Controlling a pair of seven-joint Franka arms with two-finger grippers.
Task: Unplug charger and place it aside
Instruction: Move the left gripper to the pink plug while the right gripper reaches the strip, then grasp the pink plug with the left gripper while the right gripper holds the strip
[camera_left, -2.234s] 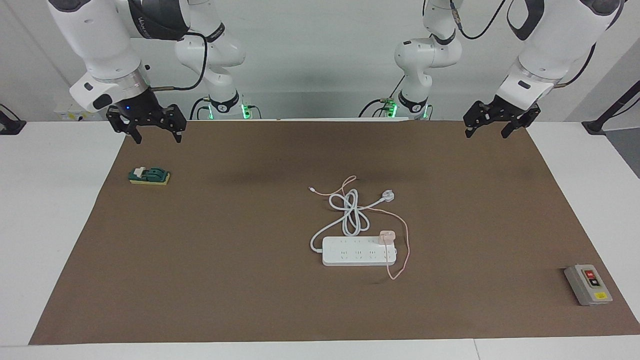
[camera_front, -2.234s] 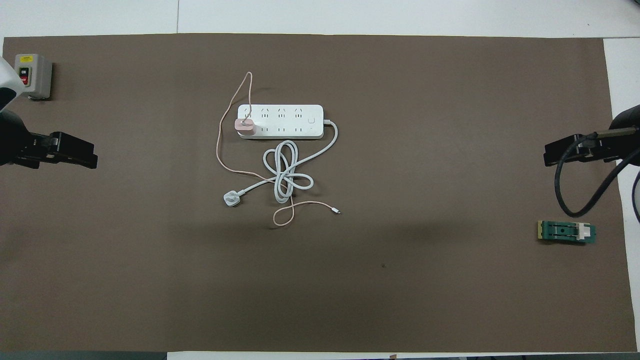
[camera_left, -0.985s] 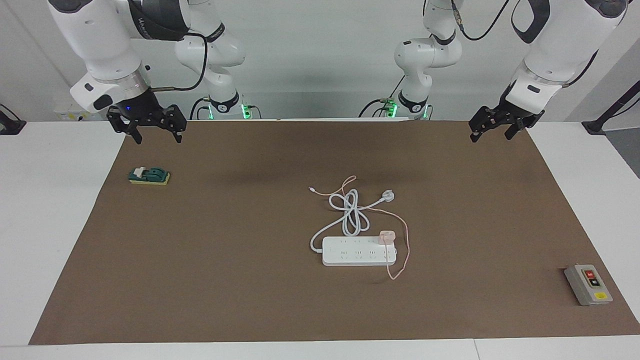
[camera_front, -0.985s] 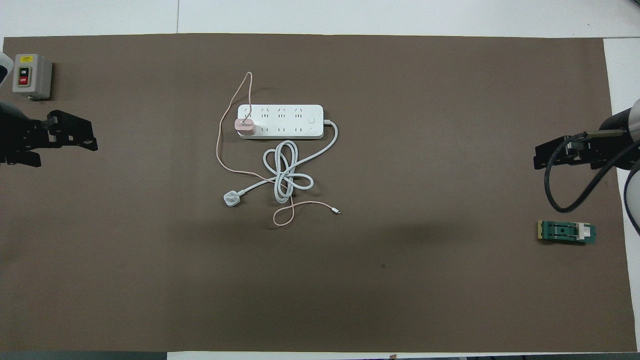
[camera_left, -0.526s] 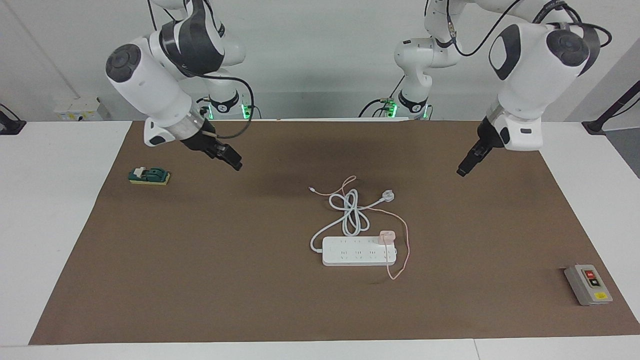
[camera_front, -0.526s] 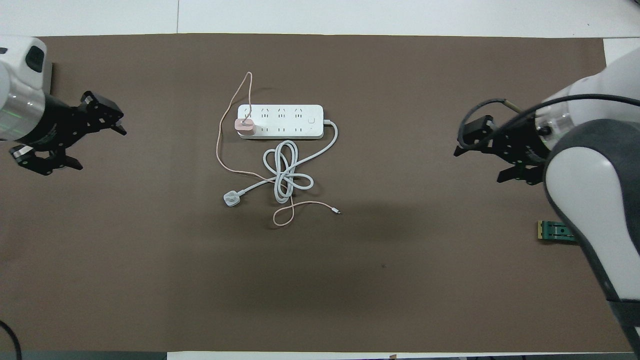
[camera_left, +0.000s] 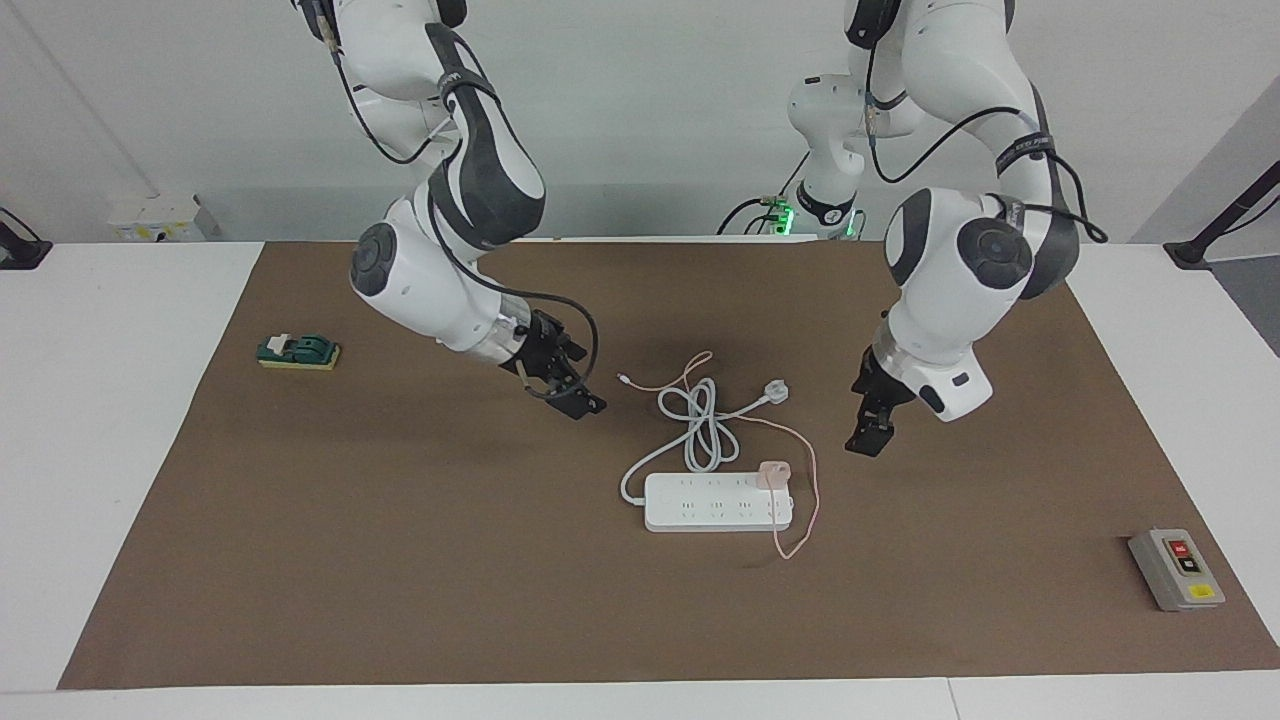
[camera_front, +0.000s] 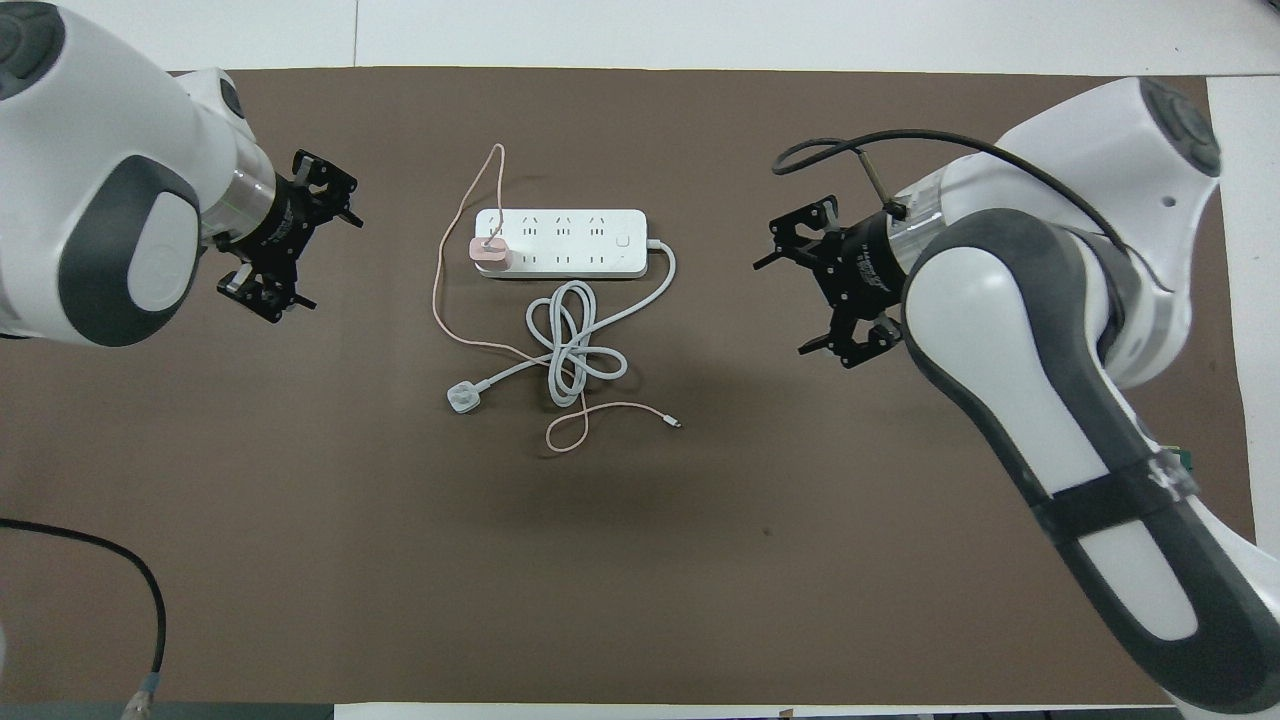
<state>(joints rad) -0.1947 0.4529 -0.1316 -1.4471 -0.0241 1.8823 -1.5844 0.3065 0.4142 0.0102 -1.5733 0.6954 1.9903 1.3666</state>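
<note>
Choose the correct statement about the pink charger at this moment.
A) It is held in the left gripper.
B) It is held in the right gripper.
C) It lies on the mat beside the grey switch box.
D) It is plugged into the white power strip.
D. The charger sits in the power strip, at its end toward the left arm; the left gripper and right gripper are both open, apart from it.
</note>
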